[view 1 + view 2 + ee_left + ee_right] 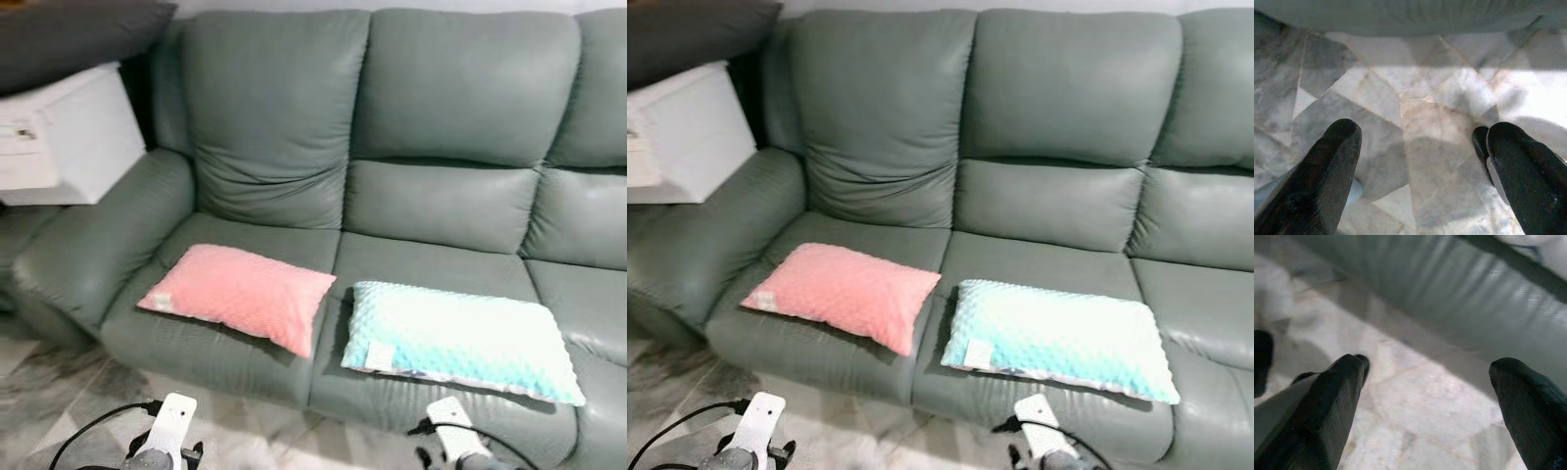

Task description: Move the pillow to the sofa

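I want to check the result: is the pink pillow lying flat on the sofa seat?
Yes, flat. The pink pillow lies on the sofa seat, beside the turquoise pillow.

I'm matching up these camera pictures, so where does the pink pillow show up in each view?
Left eye view: pink pillow on the sofa's left seat cushion, left of the turquoise pillow.
Right eye view: same spot, shifted slightly left.
Wrist views: floor and sofa front instead.
Shared landmark: the green sofa.

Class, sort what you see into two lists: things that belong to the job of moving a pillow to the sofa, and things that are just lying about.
Job:
pink pillow
mint pillow
sofa
left claw, open
right claw, open

Lying about:
white box
dark cushion
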{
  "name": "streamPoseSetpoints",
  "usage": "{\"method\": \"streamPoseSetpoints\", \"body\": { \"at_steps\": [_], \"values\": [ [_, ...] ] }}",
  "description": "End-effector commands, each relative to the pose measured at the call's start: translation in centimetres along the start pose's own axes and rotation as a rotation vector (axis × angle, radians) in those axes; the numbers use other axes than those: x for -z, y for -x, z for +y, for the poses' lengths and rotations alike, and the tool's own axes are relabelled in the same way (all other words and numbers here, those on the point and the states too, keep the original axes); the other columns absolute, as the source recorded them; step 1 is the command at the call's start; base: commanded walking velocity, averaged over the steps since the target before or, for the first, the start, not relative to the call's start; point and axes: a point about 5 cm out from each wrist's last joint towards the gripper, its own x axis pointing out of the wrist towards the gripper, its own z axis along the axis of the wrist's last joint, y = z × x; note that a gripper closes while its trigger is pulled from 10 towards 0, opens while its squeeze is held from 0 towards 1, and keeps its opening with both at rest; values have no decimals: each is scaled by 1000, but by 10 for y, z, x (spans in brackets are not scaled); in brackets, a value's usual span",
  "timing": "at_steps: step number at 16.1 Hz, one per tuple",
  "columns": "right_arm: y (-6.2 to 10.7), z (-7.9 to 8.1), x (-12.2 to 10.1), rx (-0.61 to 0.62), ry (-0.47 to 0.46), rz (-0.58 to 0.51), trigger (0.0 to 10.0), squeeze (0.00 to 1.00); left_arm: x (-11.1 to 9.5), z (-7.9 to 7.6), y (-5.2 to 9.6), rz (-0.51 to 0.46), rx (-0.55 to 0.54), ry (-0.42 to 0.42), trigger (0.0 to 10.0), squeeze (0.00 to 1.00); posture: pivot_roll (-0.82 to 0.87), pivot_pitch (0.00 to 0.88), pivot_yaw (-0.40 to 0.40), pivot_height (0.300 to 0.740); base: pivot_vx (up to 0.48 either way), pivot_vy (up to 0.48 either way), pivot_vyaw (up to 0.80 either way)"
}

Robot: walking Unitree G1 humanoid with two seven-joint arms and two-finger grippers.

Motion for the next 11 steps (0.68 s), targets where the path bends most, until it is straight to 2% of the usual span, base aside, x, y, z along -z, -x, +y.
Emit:
{"method": "streamPoseSetpoints", "body": {
  "at_steps": [1, 2, 11],
  "values": [
    [0, -2, 0, 4, 4, 1, 10000, 0, 2, 7, 1, 11, -10, -1, 10000, 0, -150, 0, 54, 740, 0, 0, 0],
    [0, -3, 0, 4, 4, 2, 10000, 0, 2, 7, 1, 13, -11, -7, 10000, 0, -149, 0, 54, 740, 0, 0, 0],
    [0, -1, 1, 0, 9, 8, 10000, 0, 1, 9, 1, 14, -6, -24, 10000, 0, -147, 0, 60, 740, 0, 480, 0]
  ]
}}
